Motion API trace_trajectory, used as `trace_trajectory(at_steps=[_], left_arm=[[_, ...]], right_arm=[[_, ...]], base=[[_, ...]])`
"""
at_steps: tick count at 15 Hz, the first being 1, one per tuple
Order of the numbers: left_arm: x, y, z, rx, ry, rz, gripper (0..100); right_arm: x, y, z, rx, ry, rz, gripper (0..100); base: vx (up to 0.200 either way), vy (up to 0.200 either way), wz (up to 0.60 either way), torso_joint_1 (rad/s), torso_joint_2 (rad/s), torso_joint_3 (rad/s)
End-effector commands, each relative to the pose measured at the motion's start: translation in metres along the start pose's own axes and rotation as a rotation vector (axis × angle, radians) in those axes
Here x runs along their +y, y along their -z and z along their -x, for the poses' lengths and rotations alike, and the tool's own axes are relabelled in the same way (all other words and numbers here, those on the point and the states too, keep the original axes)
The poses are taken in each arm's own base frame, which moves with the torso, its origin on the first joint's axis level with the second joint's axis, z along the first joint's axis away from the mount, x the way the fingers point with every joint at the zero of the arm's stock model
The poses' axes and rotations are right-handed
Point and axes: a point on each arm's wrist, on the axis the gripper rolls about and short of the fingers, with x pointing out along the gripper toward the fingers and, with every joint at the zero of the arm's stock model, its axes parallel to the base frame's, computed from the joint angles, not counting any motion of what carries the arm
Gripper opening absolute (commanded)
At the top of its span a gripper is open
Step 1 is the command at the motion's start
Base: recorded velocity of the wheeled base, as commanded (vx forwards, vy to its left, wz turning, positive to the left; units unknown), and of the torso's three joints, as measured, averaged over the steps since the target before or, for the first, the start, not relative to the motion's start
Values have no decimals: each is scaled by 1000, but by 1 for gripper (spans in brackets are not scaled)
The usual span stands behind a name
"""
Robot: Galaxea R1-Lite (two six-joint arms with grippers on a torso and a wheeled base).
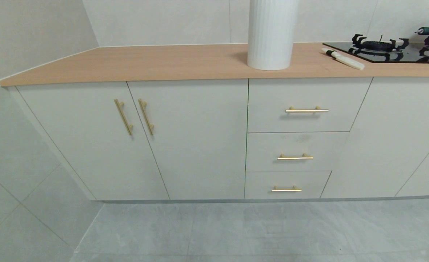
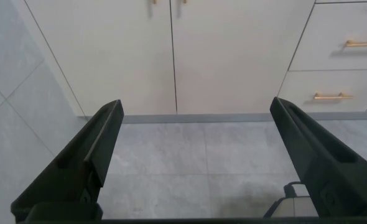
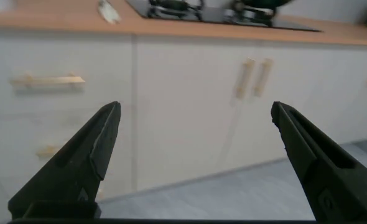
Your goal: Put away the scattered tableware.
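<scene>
Spreading across the lower part of the head view, the pale grey tiled floor (image 1: 236, 233) meets a long run of cream-fronted kitchen cabinets (image 1: 200, 138) that stands against a grey tiled wall. Over the cabinets lies the light wooden worktop (image 1: 145, 63), reaching from the corner on the robot's left to the far right edge. On the left half of the run are two cupboard doors with slim upright brass bar handles (image 1: 123, 116) set side by side where the doors meet; to their right is a stack of three cream drawers (image 1: 272, 120), each with a level brass bar. A tall white ribbed cylinder (image 1: 271, 34) stands upright on the worktop above the drawers, near the front edge. Farther right a black glass gas hob (image 1: 381, 51) with black pan supports is set into the worktop. The left gripper (image 2: 196, 102) hangs low over the floor before the cupboard doors, its black jaws spread wide with tiles showing between them. The right gripper (image 3: 194, 106) faces the cabinet fronts, its jaws likewise wide apart. The cream-bladed knife with a dark handle (image 1: 343, 59) lies flat on the worktop, just beside the hob's front left corner and well apart from both grippers.
</scene>
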Motion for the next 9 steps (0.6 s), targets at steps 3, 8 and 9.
trace_trajectory(at_steps=[3, 8, 9], left_arm=[[0, 0, 0, 2, 0, 0, 100], [0, 0, 0, 2, -1, 0, 100], [0, 0, 0, 2, 0, 0, 100]], right_arm=[[-16, 58, 70, -44, 82, 9, 100], [12, 131, 55, 137, -188, -140, 100], [13, 134, 55, 160, -217, -156, 100]], base=[[0, 0, 0, 0, 0, 0], [0, 0, 0, 0, 0, 0], [0, 0, 0, 0, 0, 0]])
